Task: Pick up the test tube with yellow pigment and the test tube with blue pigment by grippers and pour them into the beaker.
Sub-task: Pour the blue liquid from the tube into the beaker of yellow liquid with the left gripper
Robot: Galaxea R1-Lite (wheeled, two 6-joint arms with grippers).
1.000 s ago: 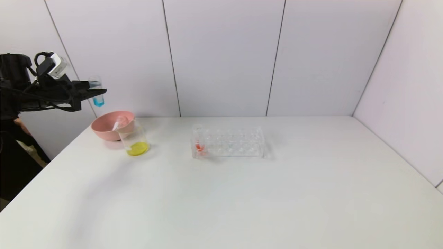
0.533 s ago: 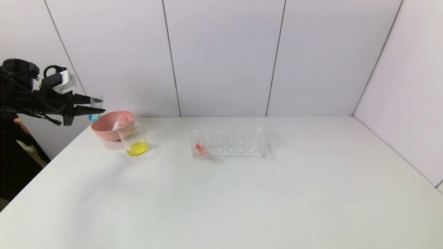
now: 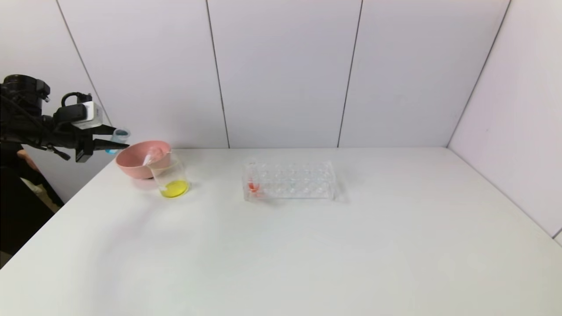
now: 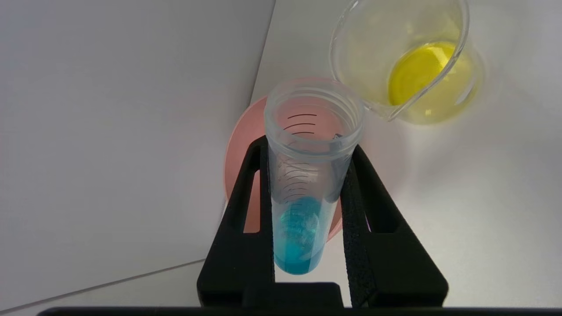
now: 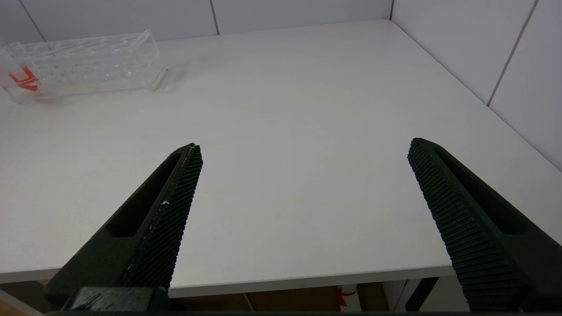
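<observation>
The left gripper (image 4: 307,184) is clamped on the test tube with blue pigment (image 4: 307,175), its two black fingers (image 4: 246,206) pinching the tube about mid-length so the open mouth sticks out past the tips while the blue liquid sits pooled at the round end near the palm. In the head view the tube (image 3: 117,138) hangs at the table's far left, at about nine o'clock from the pink bowl (image 3: 136,164) and ten o'clock from the beaker (image 3: 172,177), tipped well over toward horizontal, which reads as the start of a pour rather than a carry. The mouth is not yet over the beaker (image 4: 404,61); it lies above the bowl's rim, so the tube probably has to travel toward four o'clock before tilting further, or blue will land in the bowl. The beaker already holds yellow liquid, and a tube leans in the bowl, likely the emptied yellow one. The right gripper (image 5: 303,175) is parked over the table's near edge, fingers spread wide and empty. The clear tube rack (image 3: 290,180) stands at three o'clock from the beaker, holding the red-orange tube (image 3: 252,180).
</observation>
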